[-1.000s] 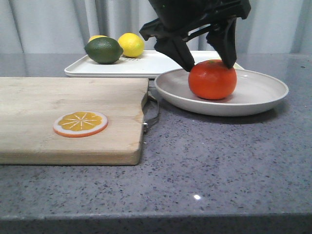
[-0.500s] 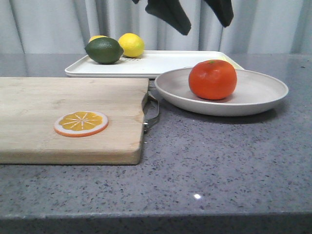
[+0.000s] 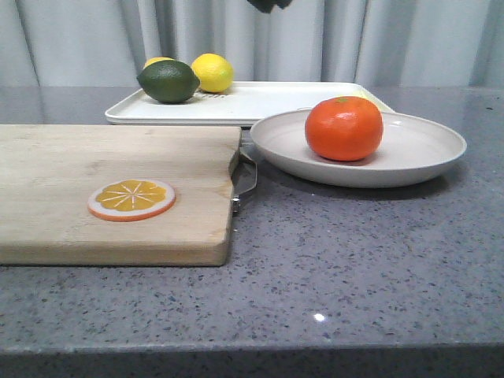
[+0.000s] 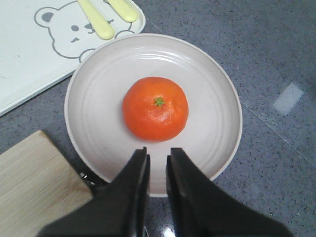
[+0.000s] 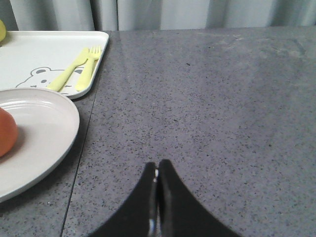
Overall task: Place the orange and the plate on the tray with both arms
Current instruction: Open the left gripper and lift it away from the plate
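Orange rests on the plate, plate beside the tray, both arms clear of everything.

The tray (image 3: 260, 103) lies at the back of the grey counter (image 3: 354, 260), a lime (image 3: 168, 81) and lemons (image 3: 211, 72) at its far-left end, pale forks (image 5: 81, 69) near its right end and bare surface between. The plate (image 3: 417, 153) sits on the counter just in front of the tray's right part, its left rim close to the cutting board (image 3: 94, 189). The orange (image 3: 344, 128) sits at the plate's centre. The left gripper (image 4: 157, 157) hangs above the plate, fingers nearly closed on nothing, the orange just beyond their tips. The right gripper (image 5: 157, 173), fingers pressed together and empty, hovers over open counter right of the plate, whose right rim looks the easier one to reach.
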`<act>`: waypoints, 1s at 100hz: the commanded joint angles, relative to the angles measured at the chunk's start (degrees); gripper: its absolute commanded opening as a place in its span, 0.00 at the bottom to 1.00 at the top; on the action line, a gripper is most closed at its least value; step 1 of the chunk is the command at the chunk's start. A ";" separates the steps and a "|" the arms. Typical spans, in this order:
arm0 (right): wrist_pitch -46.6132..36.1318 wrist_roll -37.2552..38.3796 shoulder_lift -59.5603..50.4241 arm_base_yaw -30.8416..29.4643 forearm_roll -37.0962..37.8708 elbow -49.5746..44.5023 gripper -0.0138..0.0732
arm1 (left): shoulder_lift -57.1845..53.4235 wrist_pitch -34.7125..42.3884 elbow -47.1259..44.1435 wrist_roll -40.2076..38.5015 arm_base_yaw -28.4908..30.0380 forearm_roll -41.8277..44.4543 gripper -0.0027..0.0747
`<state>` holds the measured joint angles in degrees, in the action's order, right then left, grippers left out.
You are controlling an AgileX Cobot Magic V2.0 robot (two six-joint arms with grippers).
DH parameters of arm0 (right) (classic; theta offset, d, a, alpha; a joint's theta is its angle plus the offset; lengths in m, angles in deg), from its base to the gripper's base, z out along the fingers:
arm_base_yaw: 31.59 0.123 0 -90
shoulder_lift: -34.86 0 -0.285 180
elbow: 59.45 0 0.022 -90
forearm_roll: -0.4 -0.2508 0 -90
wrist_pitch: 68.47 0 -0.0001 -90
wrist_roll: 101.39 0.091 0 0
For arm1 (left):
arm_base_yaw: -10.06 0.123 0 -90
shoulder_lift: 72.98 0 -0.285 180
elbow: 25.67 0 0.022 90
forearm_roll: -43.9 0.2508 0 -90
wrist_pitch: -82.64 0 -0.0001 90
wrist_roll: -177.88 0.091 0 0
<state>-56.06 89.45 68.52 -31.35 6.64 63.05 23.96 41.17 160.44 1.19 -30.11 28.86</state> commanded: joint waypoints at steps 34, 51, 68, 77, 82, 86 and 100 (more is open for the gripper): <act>0.78 -0.23 0.60 -0.24 0.65 3.91 0.09 | -21.05 12.92 -20.97 0.20 0.20 0.85 0.01; 5.87 -0.46 0.60 -0.24 0.65 6.35 0.09 | -29.56 16.72 -29.74 0.20 0.42 1.24 0.01; 12.44 -1.45 2.54 -0.24 0.65 9.88 0.09 | -37.52 18.45 -36.80 -0.38 3.59 1.13 0.01; 15.07 -2.46 5.47 -0.07 0.57 12.68 0.09 | -40.71 18.59 -39.29 -0.38 5.73 1.13 0.01; 15.76 -2.60 7.40 0.29 0.24 14.32 0.09 | -42.30 18.85 -40.34 -0.38 6.70 1.13 0.01; 16.36 -2.59 9.25 0.79 0.00 15.80 0.09 | -43.27 19.18 -41.15 -0.38 7.30 1.13 0.01; 20.07 -2.59 16.99 3.83 -0.02 21.65 0.10 | -45.64 19.25 -42.50 -0.38 8.32 1.13 0.01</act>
<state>-34.59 87.62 80.91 -29.09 6.29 79.79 -20.42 55.62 116.83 1.19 -22.21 30.54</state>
